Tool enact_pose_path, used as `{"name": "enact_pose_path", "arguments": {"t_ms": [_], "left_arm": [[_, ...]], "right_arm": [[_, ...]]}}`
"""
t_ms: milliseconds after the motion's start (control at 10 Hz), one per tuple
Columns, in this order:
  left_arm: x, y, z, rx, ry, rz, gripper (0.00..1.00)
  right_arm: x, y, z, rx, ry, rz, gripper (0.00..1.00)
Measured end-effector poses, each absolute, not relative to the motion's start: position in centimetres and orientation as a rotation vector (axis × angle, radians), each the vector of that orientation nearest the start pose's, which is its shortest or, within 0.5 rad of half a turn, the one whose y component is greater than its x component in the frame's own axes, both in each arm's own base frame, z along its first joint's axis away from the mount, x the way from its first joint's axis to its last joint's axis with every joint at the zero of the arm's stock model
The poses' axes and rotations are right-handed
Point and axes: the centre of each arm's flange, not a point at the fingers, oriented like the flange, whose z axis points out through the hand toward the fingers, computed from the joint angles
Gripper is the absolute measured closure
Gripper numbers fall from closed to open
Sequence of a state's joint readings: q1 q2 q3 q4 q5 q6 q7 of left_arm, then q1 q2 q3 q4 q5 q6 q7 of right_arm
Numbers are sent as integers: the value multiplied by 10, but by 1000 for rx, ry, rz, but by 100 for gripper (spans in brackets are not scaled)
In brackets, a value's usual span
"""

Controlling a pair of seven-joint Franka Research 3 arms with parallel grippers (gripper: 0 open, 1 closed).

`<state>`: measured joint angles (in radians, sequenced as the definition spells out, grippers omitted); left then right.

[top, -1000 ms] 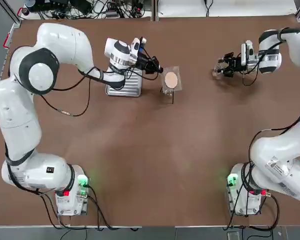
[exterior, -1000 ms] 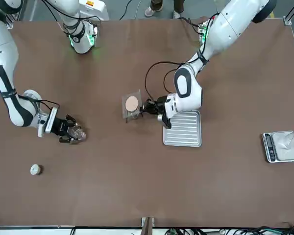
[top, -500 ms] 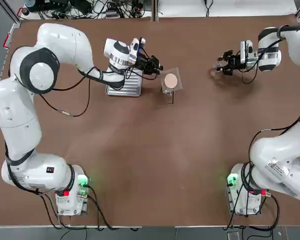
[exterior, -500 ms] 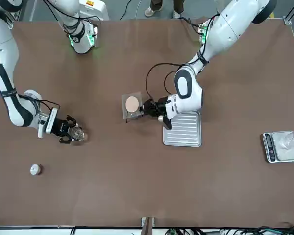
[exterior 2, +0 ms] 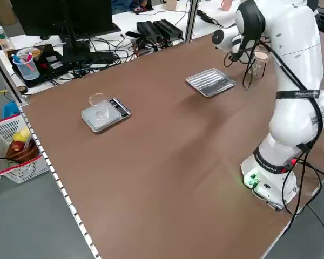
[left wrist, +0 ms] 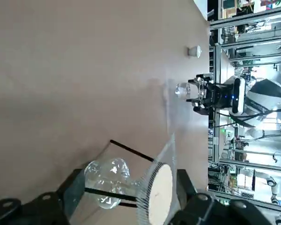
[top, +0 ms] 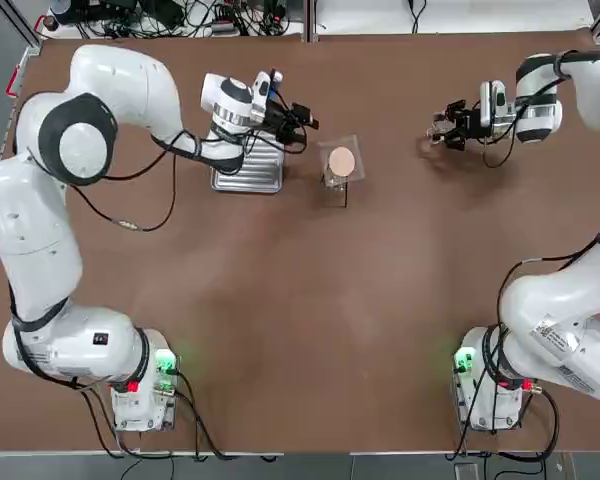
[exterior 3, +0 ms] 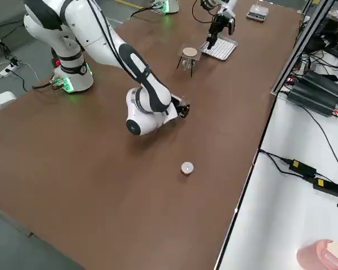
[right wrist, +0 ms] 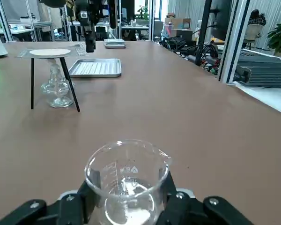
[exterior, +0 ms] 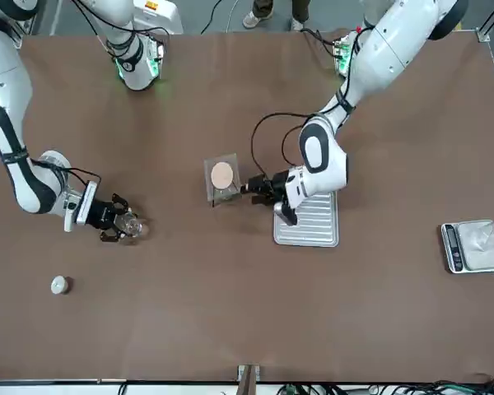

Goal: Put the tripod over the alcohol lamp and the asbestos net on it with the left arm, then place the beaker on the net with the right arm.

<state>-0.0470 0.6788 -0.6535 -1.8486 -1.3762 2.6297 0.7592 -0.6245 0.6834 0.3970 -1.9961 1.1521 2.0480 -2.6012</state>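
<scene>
Overhead camera looks straight down on my table point(top: 310, 330), my bases at the lower edge of the frame, my left arm at frame left. Front camera faces me from across the table, high, so my right arm sits at its frame left. Both share the tripod point(top: 340, 172) point(exterior: 223, 183) and the metal tray point(top: 249, 168) point(exterior: 306, 218). Left side camera stands raised and far back, looking diagonally over the scale point(exterior 2: 103, 114). Right side camera does likewise from the opposite edge. My left wrist camera sits close on the tripod, frame rolled sideways. My right wrist camera sits low and close on the beaker point(right wrist: 127, 180), the tripod beyond at upper left
</scene>
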Motion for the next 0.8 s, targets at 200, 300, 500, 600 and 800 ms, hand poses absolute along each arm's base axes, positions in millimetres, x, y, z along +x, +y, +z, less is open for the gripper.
{"name": "enact_pose_path", "arguments": {"t_ms": [200, 300, 500, 600, 800], "left_arm": [[548, -353, 230, 2087, 0, 104, 6], [559, -336, 236, 2106, -7, 142, 6], [580, -298, 248, 2152, -81, 200, 6], [587, -285, 251, 2158, -114, 204, 6], [600, -242, 263, 2161, -248, 125, 6]], "right_arm": [[559, -73, 137, -1625, -1401, -1168, 41], [559, -73, 137, -1625, -1401, -1168, 41], [559, -73, 137, -1625, -1402, -1168, 41], [559, -73, 137, -1625, -1402, -1168, 41], [560, -73, 137, -1626, -1402, -1168, 41]]}}
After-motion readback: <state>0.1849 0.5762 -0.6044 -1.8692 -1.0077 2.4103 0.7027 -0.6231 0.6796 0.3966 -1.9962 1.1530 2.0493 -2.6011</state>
